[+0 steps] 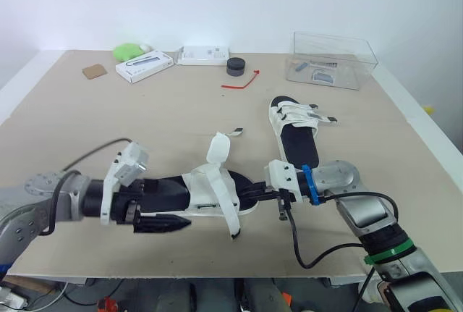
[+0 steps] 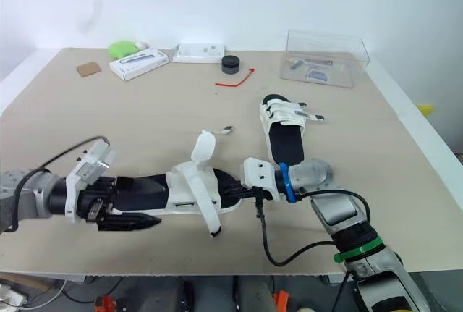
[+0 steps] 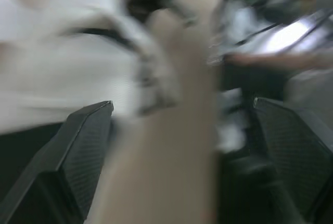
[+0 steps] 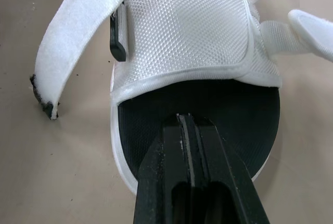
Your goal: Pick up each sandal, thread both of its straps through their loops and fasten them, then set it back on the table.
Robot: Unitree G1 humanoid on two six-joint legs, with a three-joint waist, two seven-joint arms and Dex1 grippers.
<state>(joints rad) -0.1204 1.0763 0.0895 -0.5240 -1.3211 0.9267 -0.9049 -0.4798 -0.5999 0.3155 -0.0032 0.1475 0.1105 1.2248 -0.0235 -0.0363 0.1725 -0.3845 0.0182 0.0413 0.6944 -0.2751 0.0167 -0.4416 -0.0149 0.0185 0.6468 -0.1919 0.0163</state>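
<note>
Left arm: reaches in low from the left along the table's near edge, forearm level and pointing to the robot's right.
Left gripper (image 1: 173,222): fingers apart in the wrist view. It sits at the heel end of the near sandal, just on the near side of the sole. Contact cannot be made out.
Right arm: rises from the near right corner, wrist turned toward the left.
Right gripper (image 4: 190,119): fingers (image 4: 171,151) pressed together, tips lying over the black footbed at the toe end.
Near sandal (image 1: 210,192): white with a black footbed, lying lengthwise between the two grippers near the front of the table (image 1: 87,131).
Upper strap (image 1: 218,147): unfastened and standing up.
Lower strap (image 1: 233,219): unfastened, hanging loose toward the near edge.
Second sandal (image 1: 293,127): flat on the table beyond the right gripper, straps lying across it.
Far row: brown square (image 1: 94,72), green object (image 1: 129,51), two white boxes (image 1: 145,64) (image 1: 202,54), black round piece (image 1: 236,66), red tie (image 1: 242,82), clear box (image 1: 333,58).
</note>
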